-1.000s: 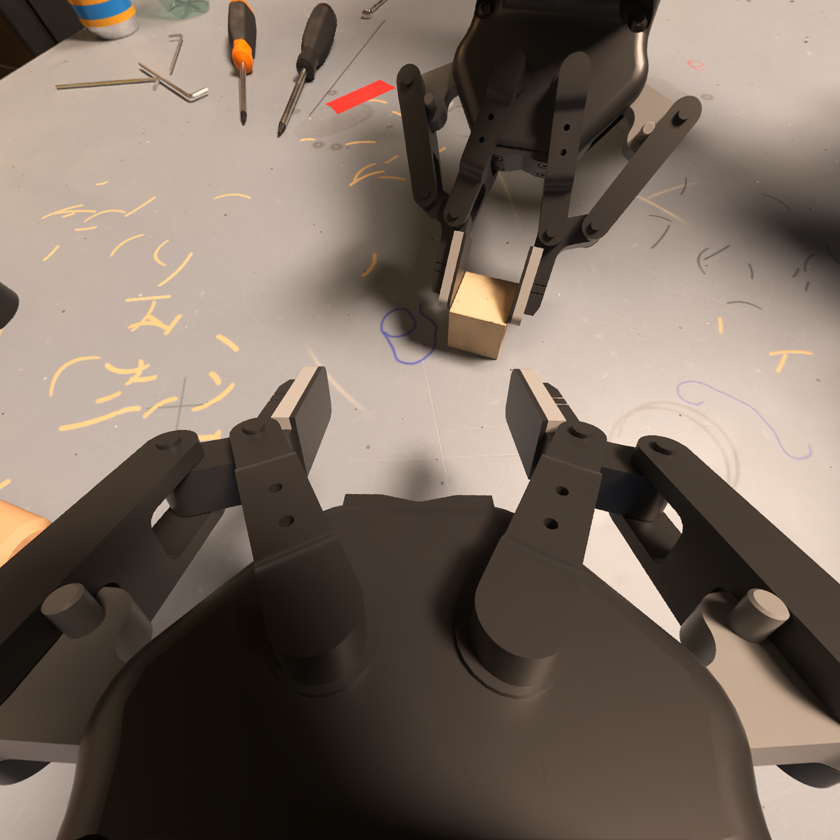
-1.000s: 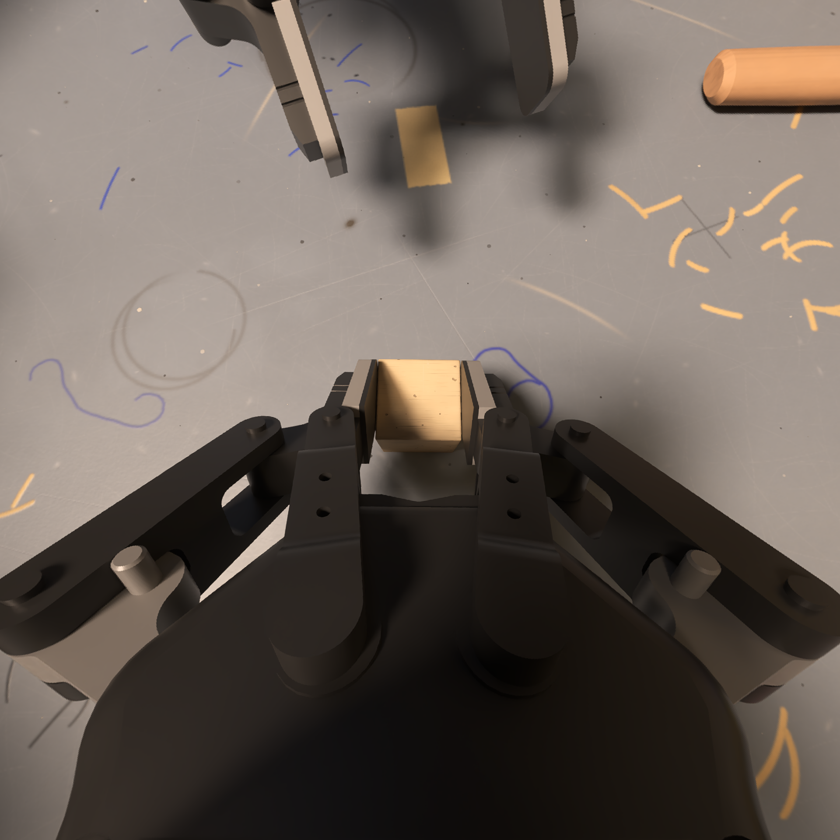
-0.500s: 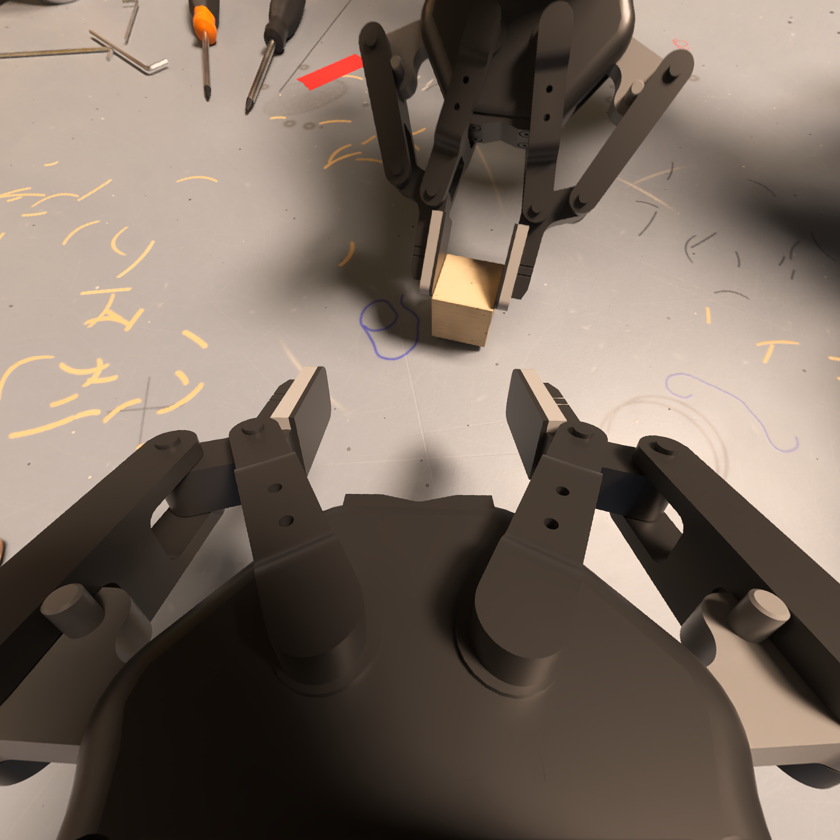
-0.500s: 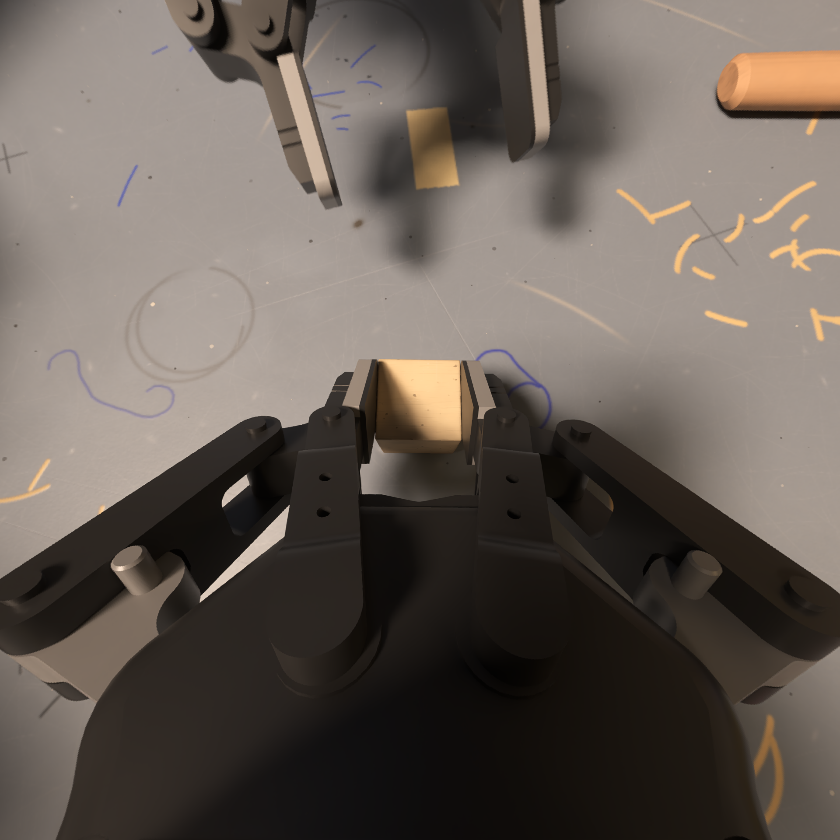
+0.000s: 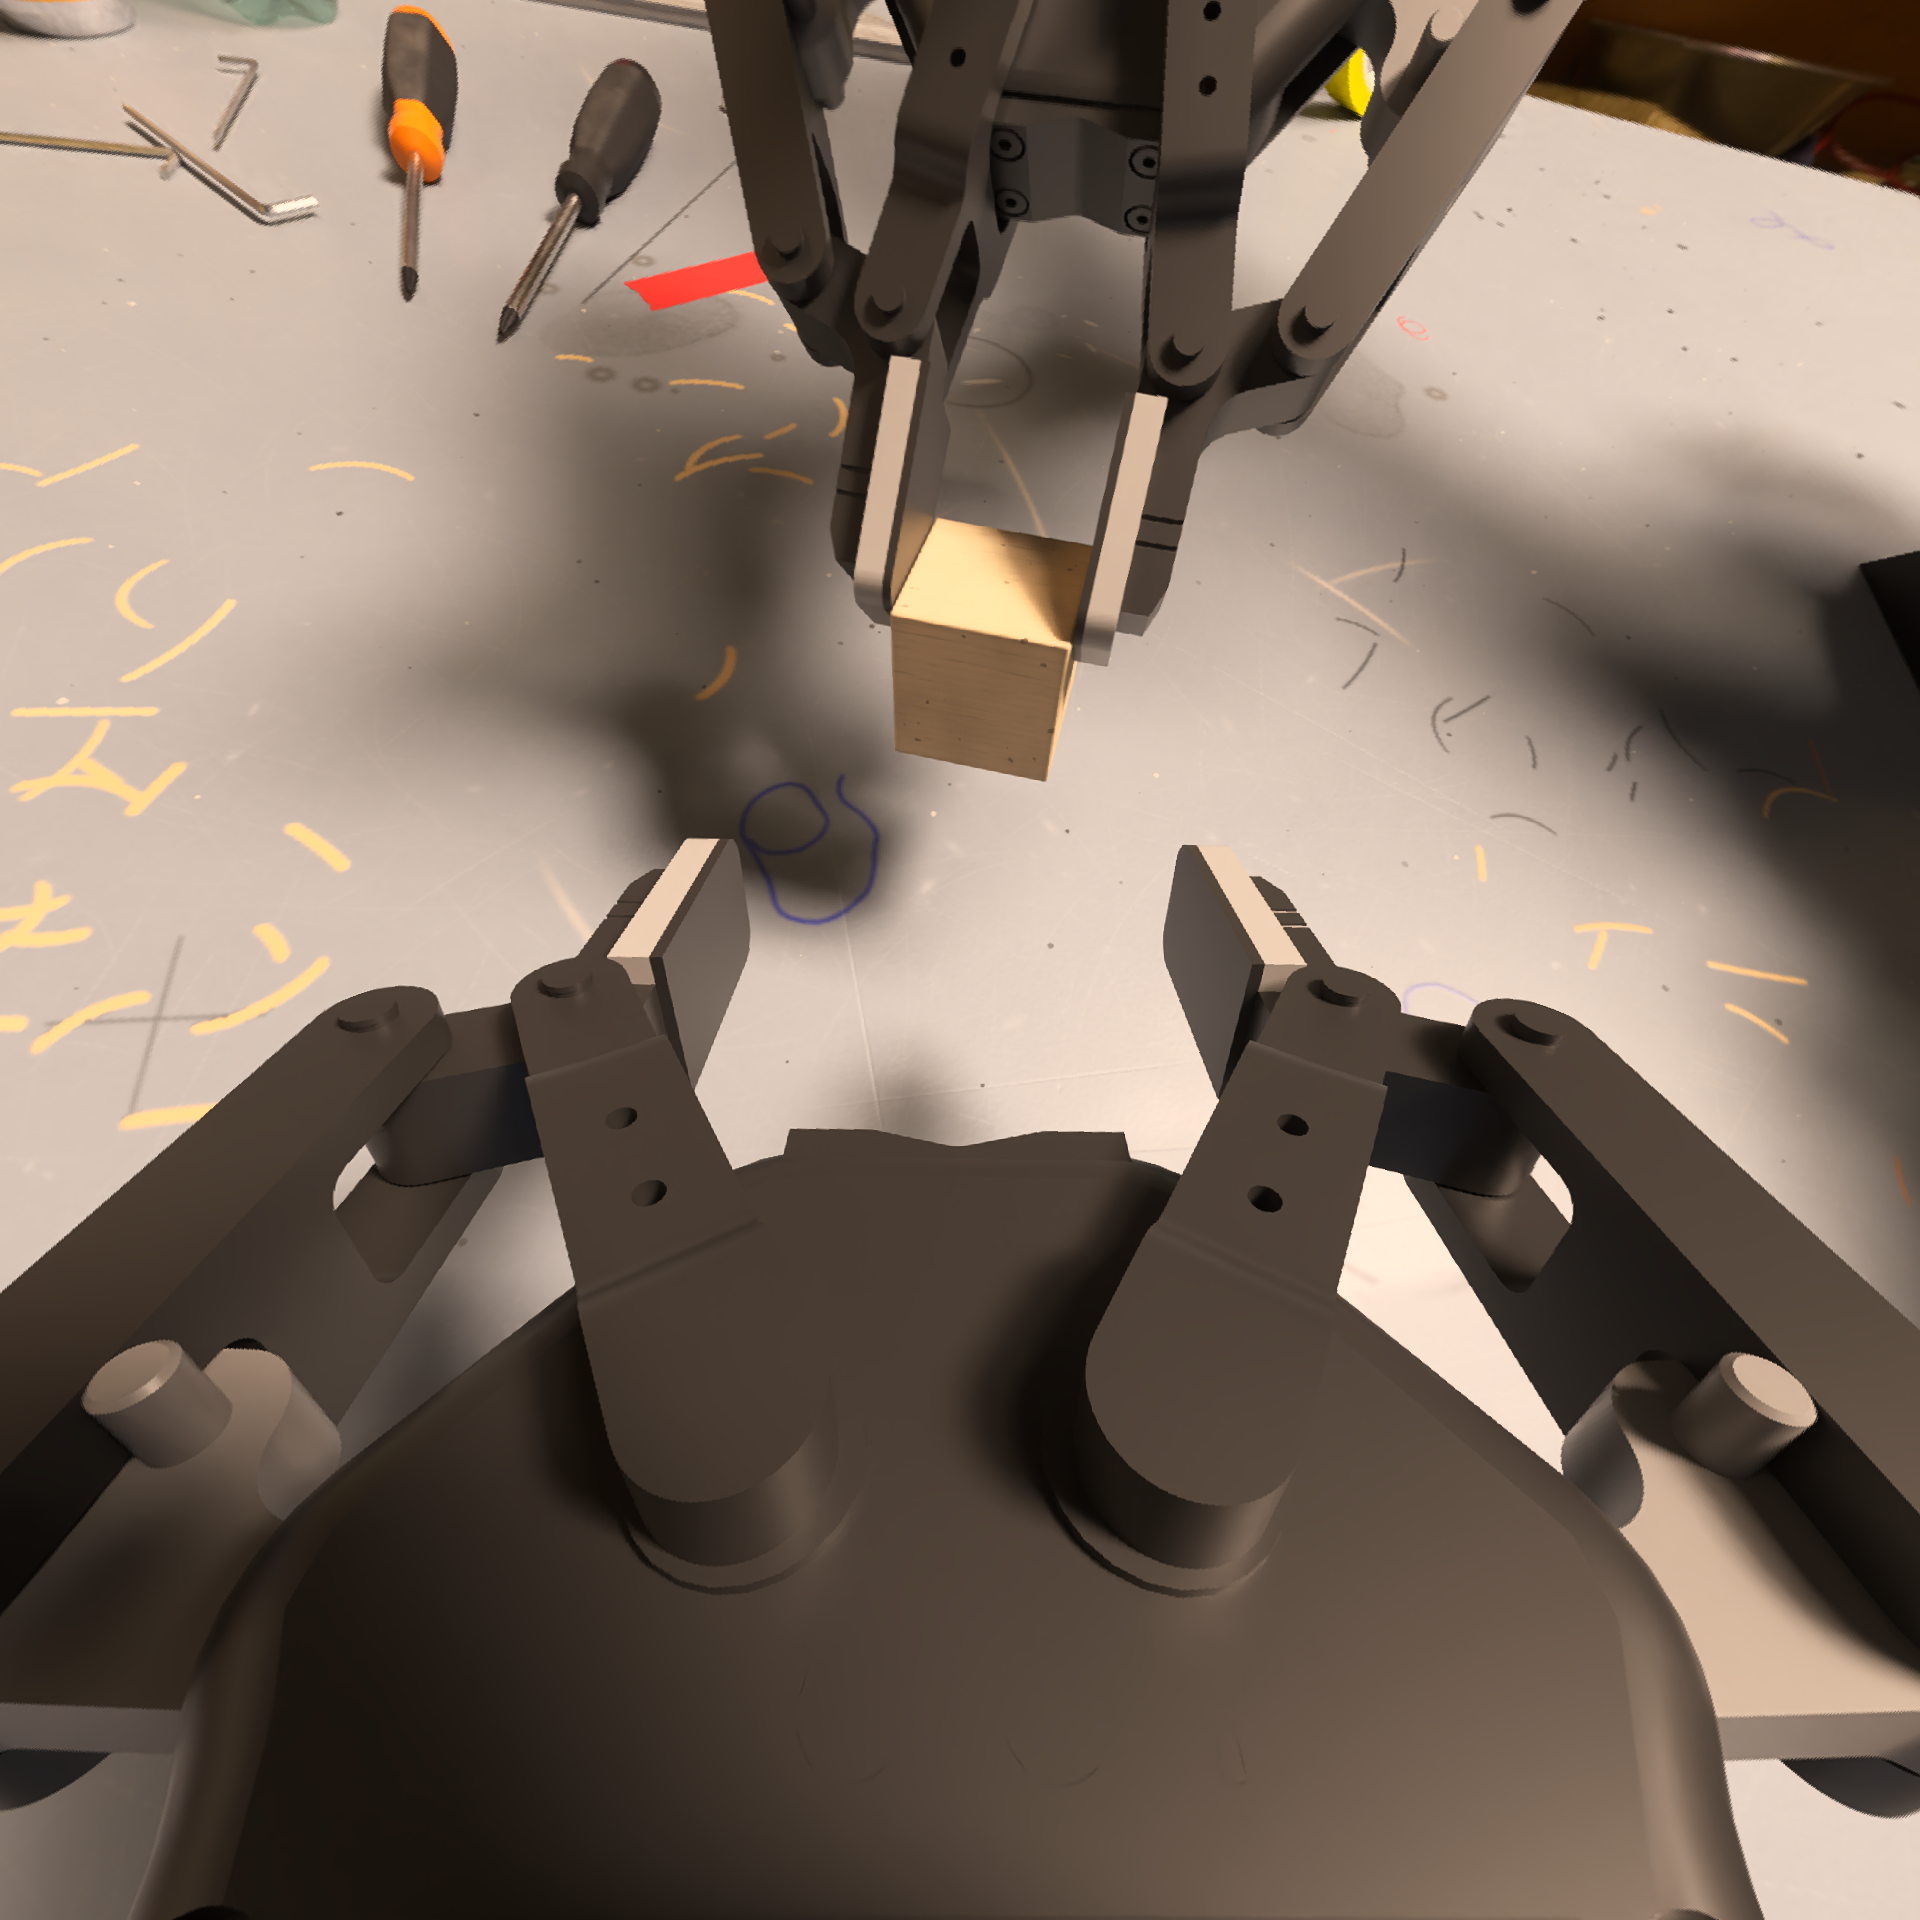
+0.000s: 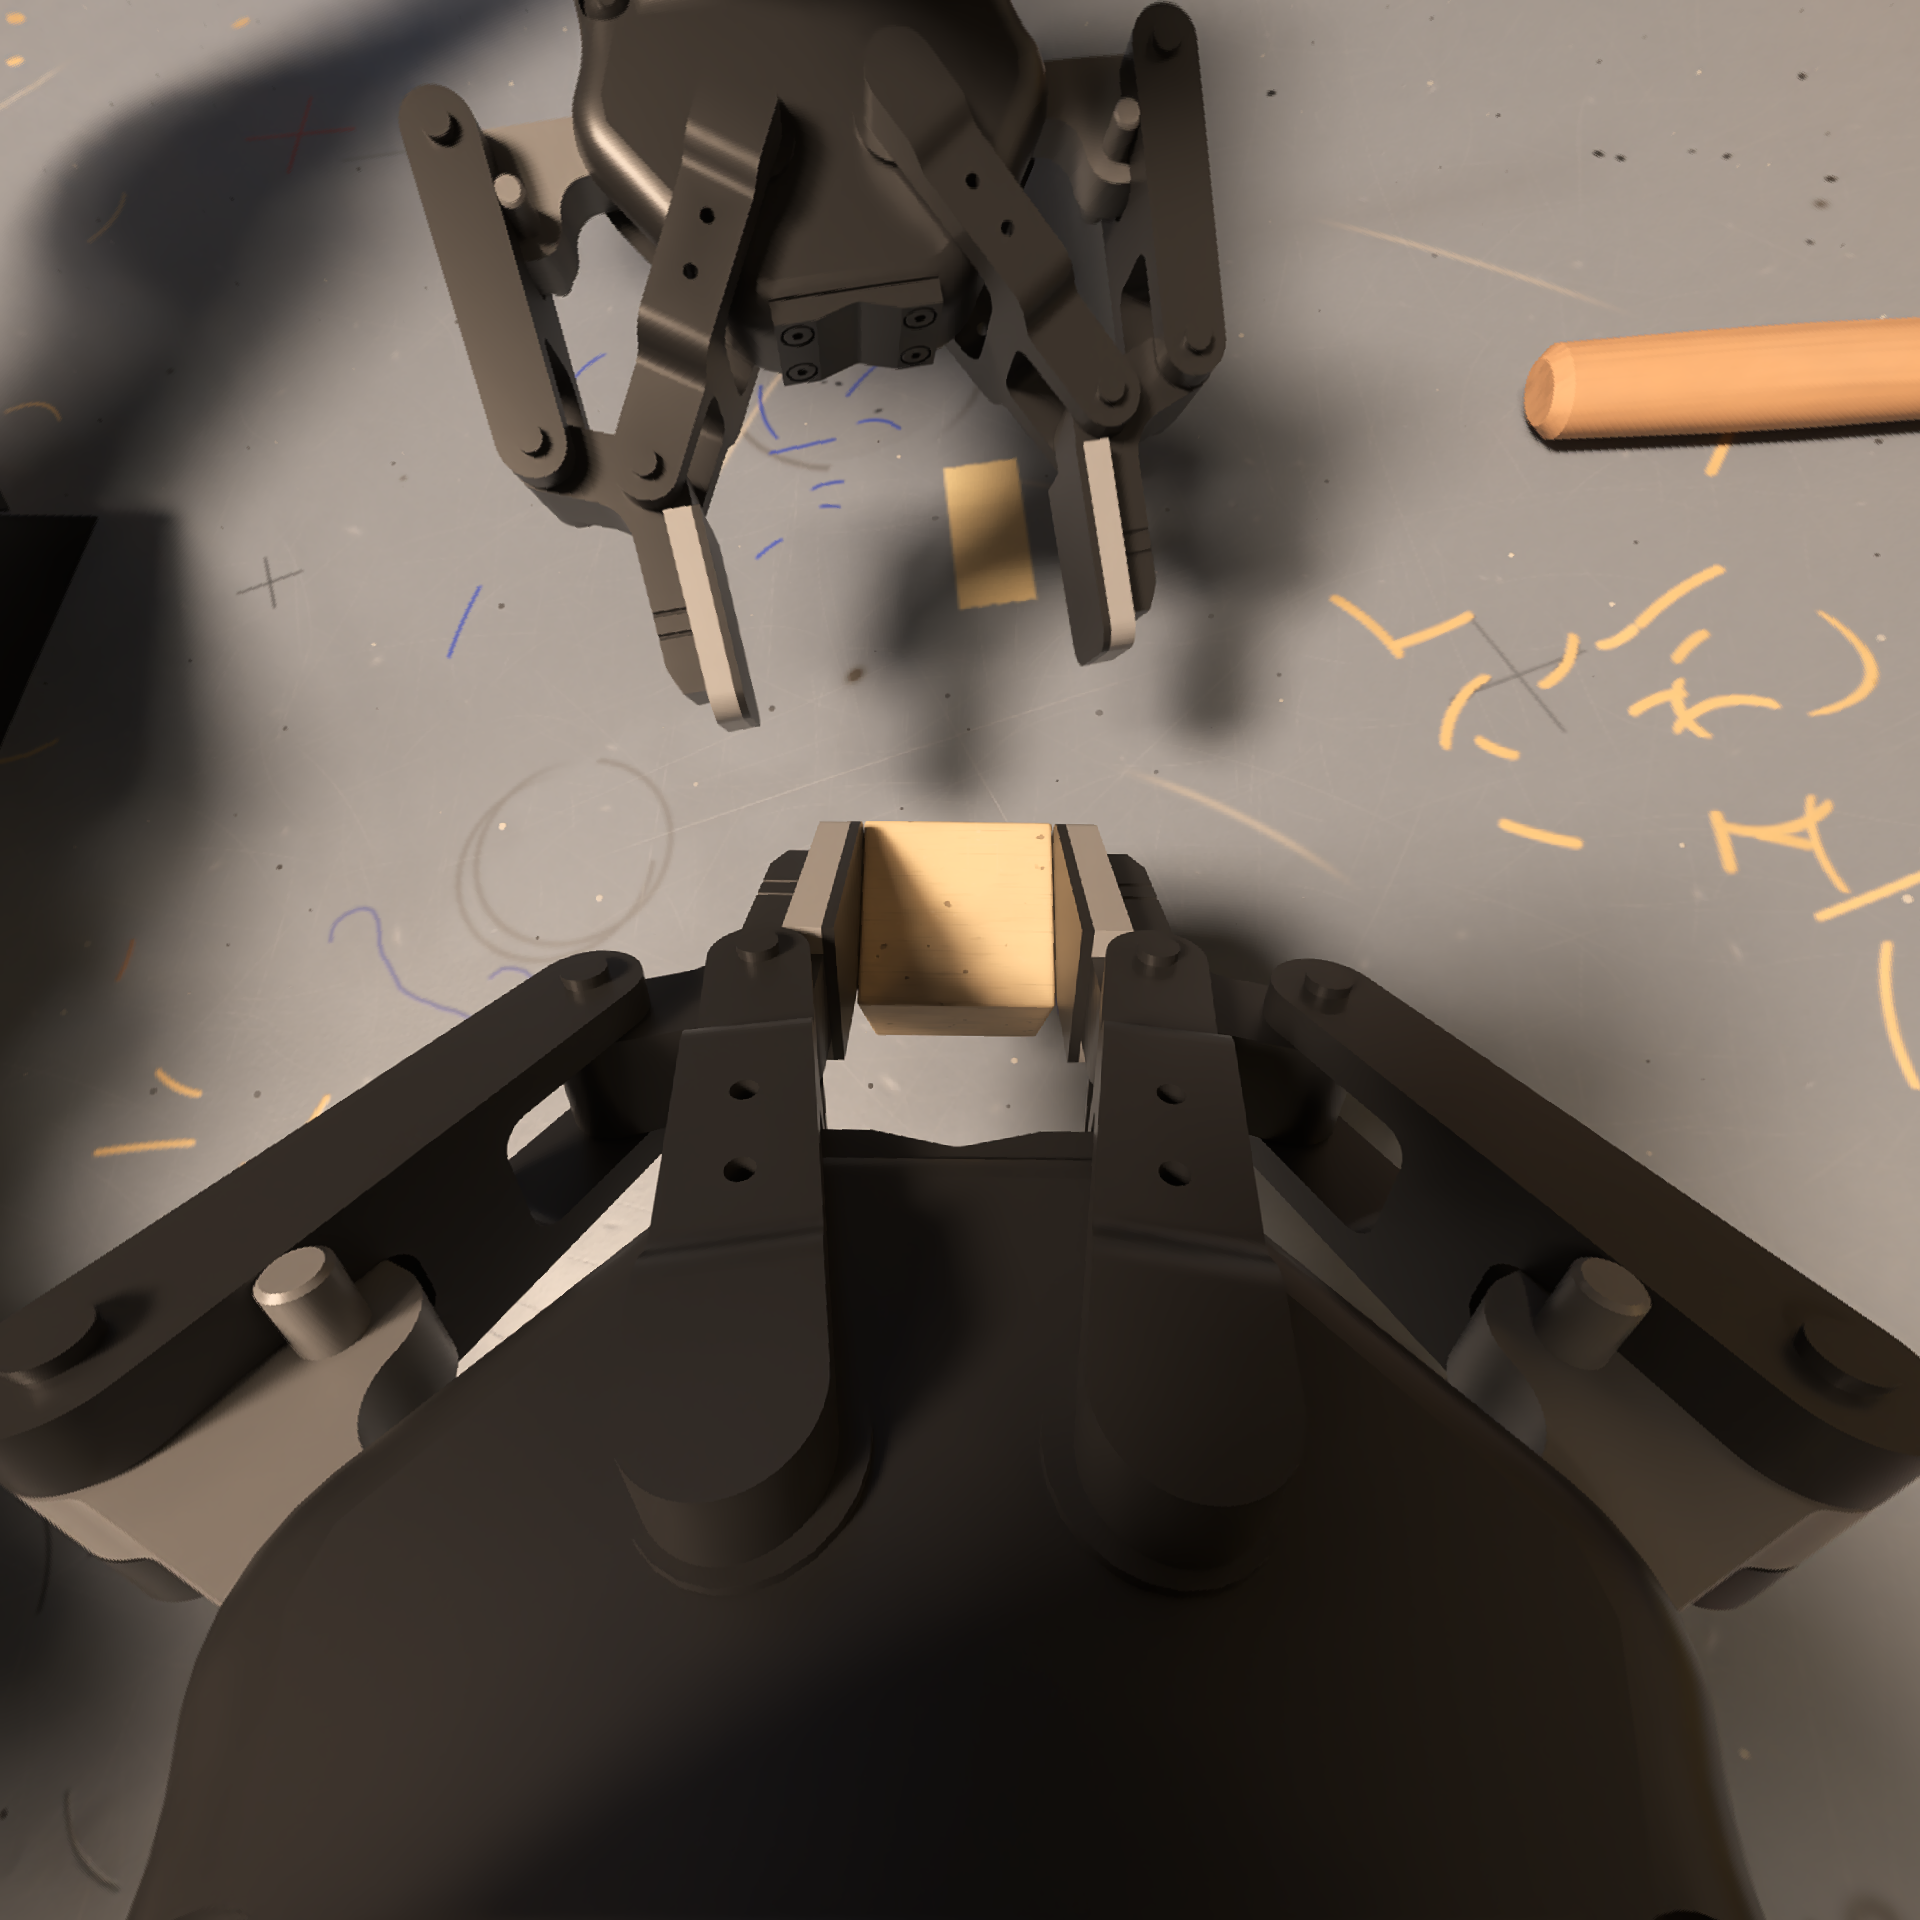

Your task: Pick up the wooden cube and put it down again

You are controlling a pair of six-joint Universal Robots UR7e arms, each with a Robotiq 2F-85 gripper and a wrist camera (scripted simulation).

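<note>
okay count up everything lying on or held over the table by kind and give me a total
Screwdrivers: 2
Hex keys: 3
Cube: 1, held by the right gripper
Dowel: 1
Tape strips: 2
Can: 1
Greenish clear object: 1
Yellow object: 1
Total: at least 12

1. Wooden cube (image 5: 982,665) between right gripper (image 5: 1003,582) fingers, above table (image 5: 312,623).
2. Left gripper (image 5: 961,914) faces it, near.
3. Two screwdrivers (image 5: 416,135) behind, left; hex keys (image 5: 223,171) further left.

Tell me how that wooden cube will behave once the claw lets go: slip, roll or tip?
The wooden cube, gripped on flat opposite faces by the right claw, looks rigid and unlikely to slip. Flat-sided, it probably won't roll. It hangs above the table, so an early release might make it bounce or tip.
</note>
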